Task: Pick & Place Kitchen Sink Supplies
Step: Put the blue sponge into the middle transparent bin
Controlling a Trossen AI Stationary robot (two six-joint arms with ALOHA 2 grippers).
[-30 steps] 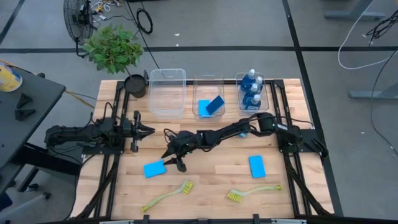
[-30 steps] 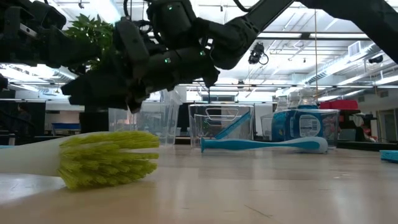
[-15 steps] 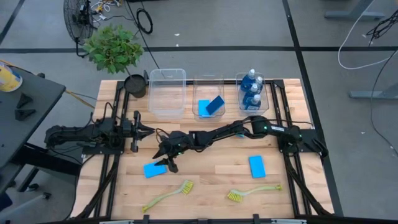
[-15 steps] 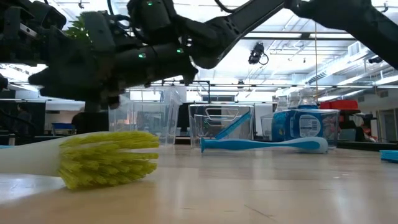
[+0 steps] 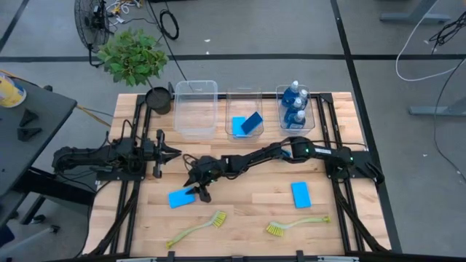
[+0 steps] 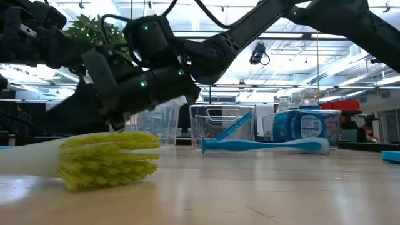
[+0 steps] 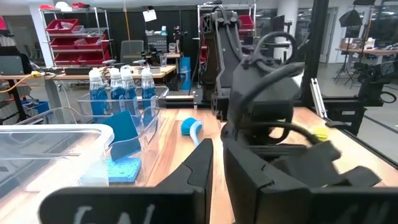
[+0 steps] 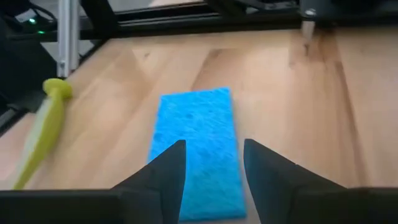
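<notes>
Blue sponge [image 8: 196, 146] lies flat on the wooden table [image 5: 247, 200], lower left of centre in the high view. The right gripper [image 8: 211, 171] is poised over it — fingers parted, nothing held. Next required, by judgement: descent, closure, transfer to the sponge bin [image 5: 245, 115].

Workshop room around a pale wooden slatted table [image 5: 247, 200]

Grey floor [image 5: 255, 33] crossed by dark tape lines; a black floor fan [image 5: 91, 22] and a leafy green potted plant [image 5: 133, 57] stand beyond the table's far corner. A dark side desk [image 5: 29, 124] sits nearby. Metal shelving with red bins [image 7: 65, 31], workbenches and bright ceiling strip lights [image 6: 350, 59] fill the hall.
</notes>
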